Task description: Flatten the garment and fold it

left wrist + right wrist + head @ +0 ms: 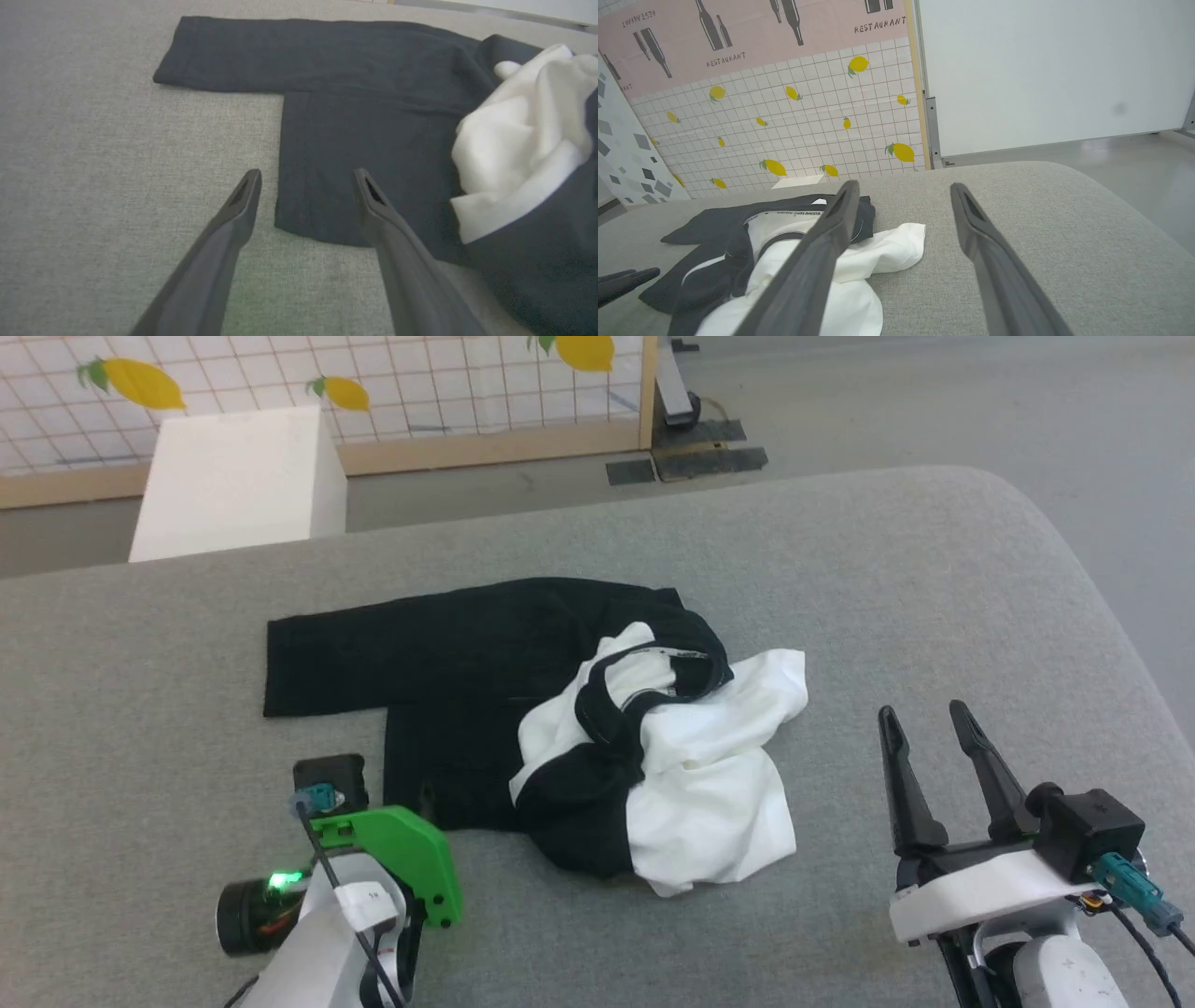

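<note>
Garment [579, 728] bunched mid grey pad [887, 569], one black sleeve flat, white body crumpled. L gripper [306, 179] spread wide, empty, tips astride black hem edge. R gripper [922, 714] wide too, empty, near white cloth, not touching.

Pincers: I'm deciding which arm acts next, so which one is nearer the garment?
The left pincer: it hangs open over a black corner of the garment, while the right pincer stands apart over bare grey surface.
</note>
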Robot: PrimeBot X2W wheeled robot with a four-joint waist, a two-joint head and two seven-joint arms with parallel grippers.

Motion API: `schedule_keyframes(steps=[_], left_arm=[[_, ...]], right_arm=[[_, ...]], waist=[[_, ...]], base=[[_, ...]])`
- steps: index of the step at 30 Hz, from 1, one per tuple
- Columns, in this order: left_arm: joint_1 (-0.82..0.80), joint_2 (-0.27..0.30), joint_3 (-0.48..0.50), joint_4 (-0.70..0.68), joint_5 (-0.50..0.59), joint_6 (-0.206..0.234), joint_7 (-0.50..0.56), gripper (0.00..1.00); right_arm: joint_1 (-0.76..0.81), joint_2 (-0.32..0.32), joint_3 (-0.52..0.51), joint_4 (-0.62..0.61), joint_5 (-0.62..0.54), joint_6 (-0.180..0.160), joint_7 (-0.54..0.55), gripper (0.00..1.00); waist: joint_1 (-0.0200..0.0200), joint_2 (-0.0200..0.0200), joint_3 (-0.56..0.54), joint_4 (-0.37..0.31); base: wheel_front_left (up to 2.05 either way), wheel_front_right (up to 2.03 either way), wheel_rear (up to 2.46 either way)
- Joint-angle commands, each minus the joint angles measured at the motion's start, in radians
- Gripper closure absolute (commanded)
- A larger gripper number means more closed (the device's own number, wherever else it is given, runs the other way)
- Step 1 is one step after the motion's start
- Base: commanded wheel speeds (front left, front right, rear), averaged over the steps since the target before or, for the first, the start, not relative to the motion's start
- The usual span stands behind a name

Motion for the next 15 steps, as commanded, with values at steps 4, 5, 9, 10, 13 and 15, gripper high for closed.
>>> schedule_keyframes(steps=[4,5,9,10,13,15], left_arm=[[-0.029,0.011,0.0,0.057,-0.038,0.009,0.111,0.0],[-0.034,0.012,0.0,0.072,-0.046,0.009,0.142,0.0],[-0.042,0.013,-0.01,0.089,-0.075,-0.02,0.206,0.87],[-0.04,0.01,-0.015,0.085,-0.083,-0.034,0.214,1.0],[-0.026,0.005,-0.013,0.059,-0.103,-0.07,0.185,1.0],[-0.012,0.008,0.008,0.034,-0.102,-0.069,0.117,1.0]], right_arm=[[-0.015,0.0,0.002,0.003,0.013,-0.002,-0.009,0.0],[-0.018,0.0,0.003,0.006,0.013,-0.002,-0.011,0.0],[-0.023,0.0,0.008,0.014,0.016,-0.002,-0.017,0.0],[-0.023,0.0,0.007,0.016,0.016,-0.002,-0.018,0.0],[-0.021,0.0,0.003,0.025,0.016,-0.002,-0.022,0.0],[-0.019,0.0,0.002,0.029,0.015,-0.002,-0.023,0.0]], waist=[[0.0,0.0106,0.04,-0.029],[0.0,0.0106,0.046,-0.033],[0.0,0.0106,0.056,-0.042],[0.0,0.0106,0.056,-0.041],[0.0,0.0106,0.049,-0.034],[0.0,0.0106,0.039,-0.025]], base=[[0.0,0.0,0.0],[0.0,0.0,0.0],[0.0,0.0,0.0],[0.0,0.0,0.0],[0.0,0.0,0.0],[0.0,0.0,0.0]])
